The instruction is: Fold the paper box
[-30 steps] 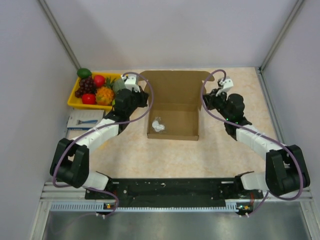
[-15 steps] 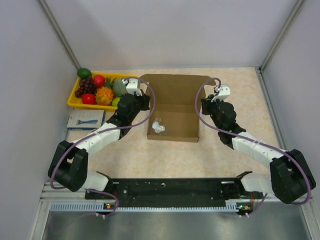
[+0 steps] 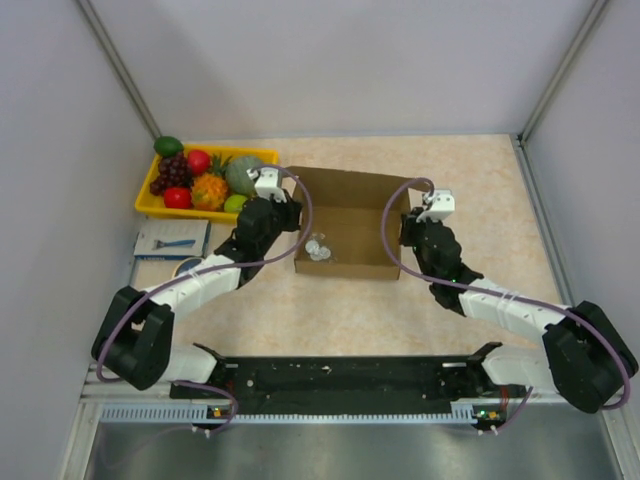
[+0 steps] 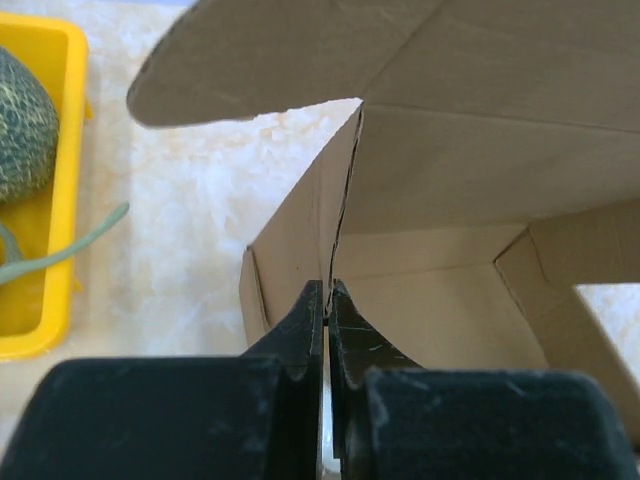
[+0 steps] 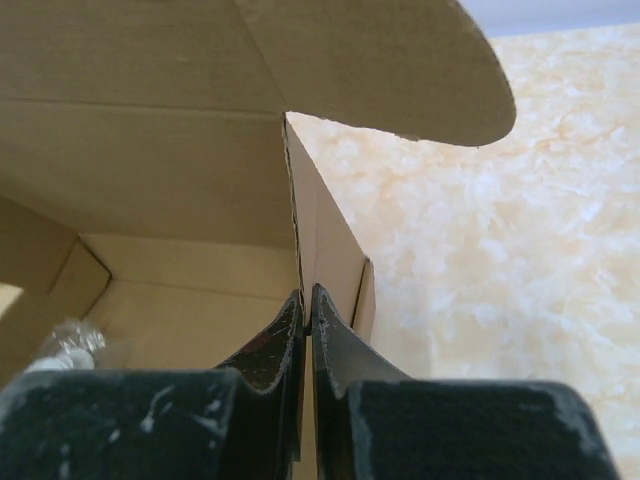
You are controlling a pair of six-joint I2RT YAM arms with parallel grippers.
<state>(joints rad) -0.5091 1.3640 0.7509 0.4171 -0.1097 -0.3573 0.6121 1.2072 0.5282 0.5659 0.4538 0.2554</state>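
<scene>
Brown box: one side flap of the lid pinched between the left gripper fingers, the other between the right gripper fingers; lid above both.

tray: yellow tray, plastic, at the far left of the surface.
tray contents: dark grapes; two red fruits; orange spiky fruit; netted green melon at the right end.
on tray's far rim: dark green avocado.
packet: blue-white packet, flat, just nearer than the tray.
beside packet: small dark round item, partly hidden, kind not clear.
bag: crumpled clear plastic bag, right of the tray, well apart.
surface: beige, marbled.
near edge: metal rail.
</scene>
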